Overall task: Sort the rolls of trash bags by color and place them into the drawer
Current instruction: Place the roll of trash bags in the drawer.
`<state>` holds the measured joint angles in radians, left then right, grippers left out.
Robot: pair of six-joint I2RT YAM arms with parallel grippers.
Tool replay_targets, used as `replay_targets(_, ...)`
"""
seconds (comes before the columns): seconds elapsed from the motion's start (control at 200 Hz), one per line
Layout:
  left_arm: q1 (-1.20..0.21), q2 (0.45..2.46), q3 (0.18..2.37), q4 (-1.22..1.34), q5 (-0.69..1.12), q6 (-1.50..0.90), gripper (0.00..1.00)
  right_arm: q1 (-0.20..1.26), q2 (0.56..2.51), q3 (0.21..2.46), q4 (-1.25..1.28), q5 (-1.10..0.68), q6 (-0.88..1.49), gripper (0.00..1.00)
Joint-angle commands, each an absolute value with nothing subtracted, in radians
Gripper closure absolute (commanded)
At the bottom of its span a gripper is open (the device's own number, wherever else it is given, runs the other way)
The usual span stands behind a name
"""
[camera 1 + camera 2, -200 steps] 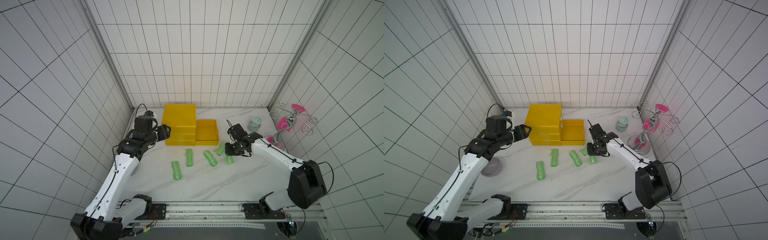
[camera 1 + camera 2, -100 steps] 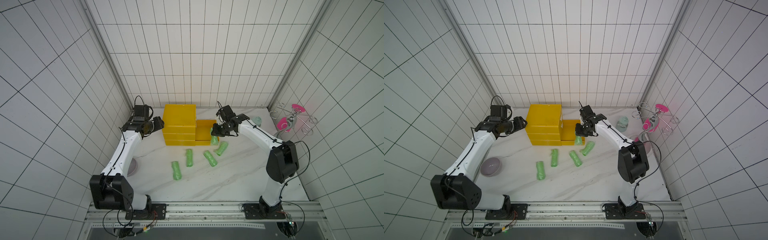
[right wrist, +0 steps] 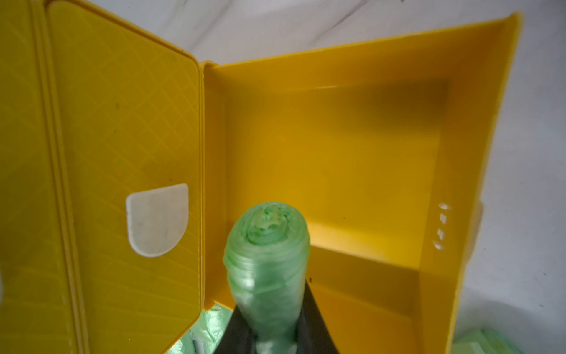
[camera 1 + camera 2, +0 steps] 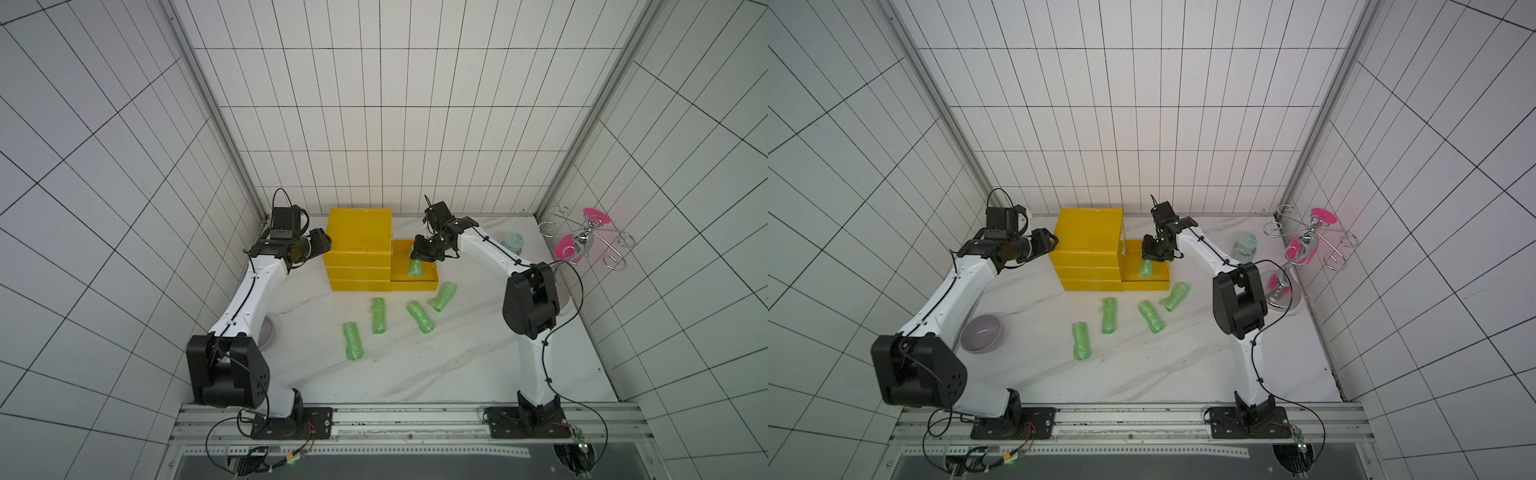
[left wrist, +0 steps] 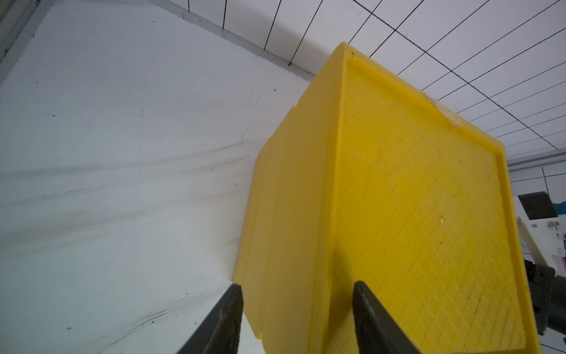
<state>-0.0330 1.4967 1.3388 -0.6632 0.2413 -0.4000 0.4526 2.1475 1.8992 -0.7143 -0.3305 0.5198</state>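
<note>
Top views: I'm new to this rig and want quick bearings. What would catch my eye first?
The bright yellow plastic drawer cabinet by the back wall stands out most, with one drawer pulled out. Over that drawer, the jaws of the right arm are shut on a light green crinkly plastic roll. Four matching green rolls lie scattered on the white marble table in front of the cabinet.

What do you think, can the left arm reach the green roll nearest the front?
Probably yes: only bare table lies between that roll and the left gripper, which sits beside the yellow drawer unit.
</note>
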Motion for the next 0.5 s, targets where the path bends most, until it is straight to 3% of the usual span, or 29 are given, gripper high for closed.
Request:
replay_targets(0.0, -0.039, 1.533, 1.347, -0.670, 0.256, -0.397, 0.44, 0.444, 2.200, 1.976, -0.728, -0.357, 0.546, 0.89)
replay_targets(0.35, -0.040, 1.552, 1.352, -0.663, 0.291, -0.396, 0.47, 0.469, 2.378, 2.132, -0.712, -0.456, 0.628, 0.84)
replay_targets(0.495, -0.040, 1.549, 1.348, -0.663, 0.306, -0.399, 0.47, 0.478, 2.408, 2.135, -0.659, -0.499, 0.683, 0.75)
